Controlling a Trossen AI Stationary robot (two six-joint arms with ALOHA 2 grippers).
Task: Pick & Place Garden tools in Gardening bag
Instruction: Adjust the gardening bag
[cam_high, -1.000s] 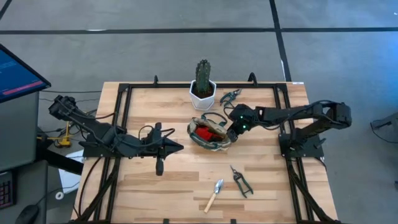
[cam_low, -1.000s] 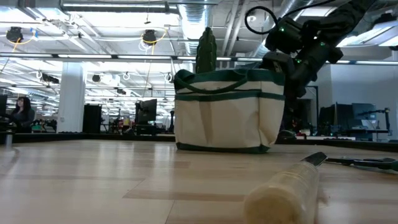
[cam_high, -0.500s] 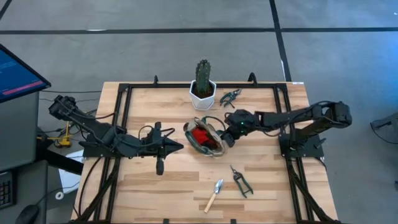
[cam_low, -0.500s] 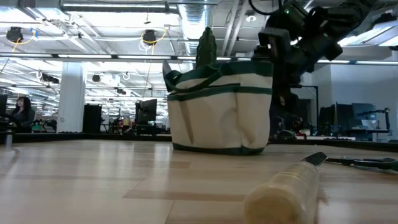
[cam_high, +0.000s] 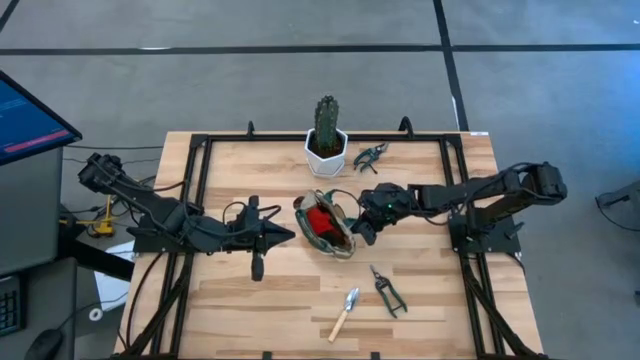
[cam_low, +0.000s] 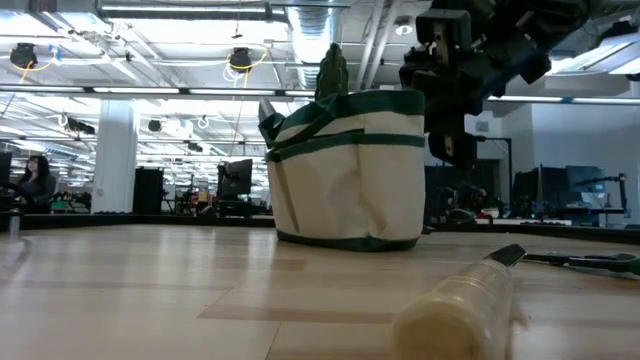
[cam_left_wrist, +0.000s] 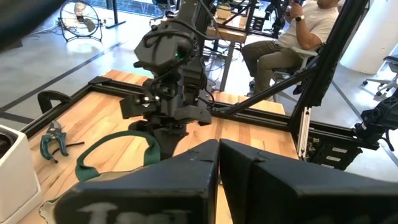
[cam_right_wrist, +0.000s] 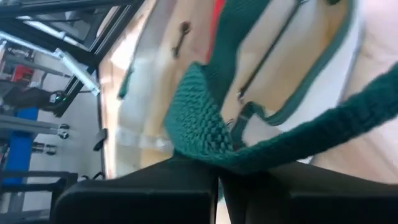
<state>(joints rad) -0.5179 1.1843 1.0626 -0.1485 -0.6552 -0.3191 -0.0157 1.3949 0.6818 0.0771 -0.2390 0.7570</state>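
The cream gardening bag (cam_high: 330, 224) with green trim stands at the table's middle, a red tool (cam_high: 320, 215) inside it; the low view shows the bag (cam_low: 350, 175) leaning. My right gripper (cam_high: 357, 231) sits at the bag's right side, shut on a green loop handle. My left gripper (cam_high: 288, 237) hovers shut just left of the bag, touching nothing. A wooden-handled trowel (cam_high: 346, 312) and dark pruning shears (cam_high: 387, 291) lie flat near the front edge. Teal-handled shears (cam_high: 370, 155) lie at the back. My right gripper pinches the bag's green webbing loop handle (cam_right_wrist: 200, 134) between its two shut fingers (cam_right_wrist: 143, 190). It comes from the table's right, slanting down. The strap runs from the fingers to the bag's rim. The bag's base stays on the table.
A green cactus (cam_high: 326, 122) in a white pot (cam_high: 326, 155) stands right behind the bag. A black frame (cam_high: 200, 190) runs around the tabletop. A monitor (cam_high: 25, 115) stands off the left side. A seated person (cam_left_wrist: 298, 28) is beyond the table.
My right gripper, still shut on the handle, has swung toward the table's near-left and risen a little. The bag has slid a short way toward the table's left and now leans, its right-hand rim drawn higher.
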